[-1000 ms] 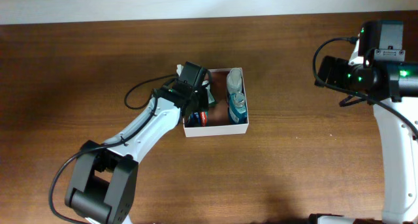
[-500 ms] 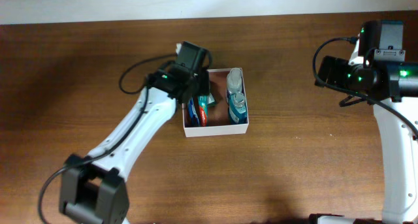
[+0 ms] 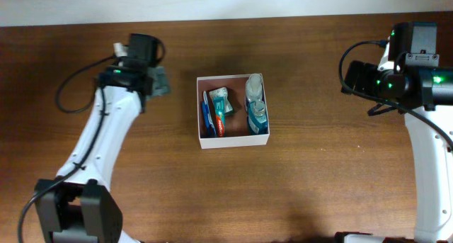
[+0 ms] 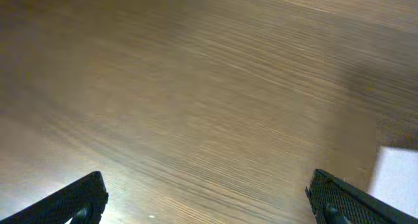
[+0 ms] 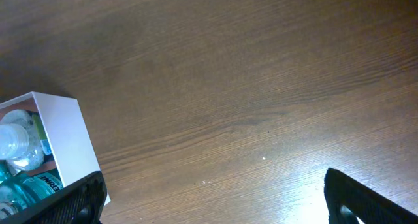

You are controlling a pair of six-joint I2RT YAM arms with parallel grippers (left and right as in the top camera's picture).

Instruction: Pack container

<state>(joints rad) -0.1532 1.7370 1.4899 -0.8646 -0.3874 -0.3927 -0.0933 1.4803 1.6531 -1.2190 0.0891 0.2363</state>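
Container (image 3: 233, 141): thin walls, prob. light, flimsy; pinch one wall nr corner; left gripper (image 4: 208, 196), right gripper (image 5: 215, 194) both agape, empty.

The container (image 3: 233, 142) sits mid-way along the bench (image 3: 318, 193). Inside, a tube (image 3: 221, 110) lies in the left half and bottles (image 3: 256, 112) sit along the right wall. The left claw (image 3: 161, 82) hangs left of it, well apart.

Matt white container (image 3: 233, 141); wood-grain table (image 3: 318, 179)
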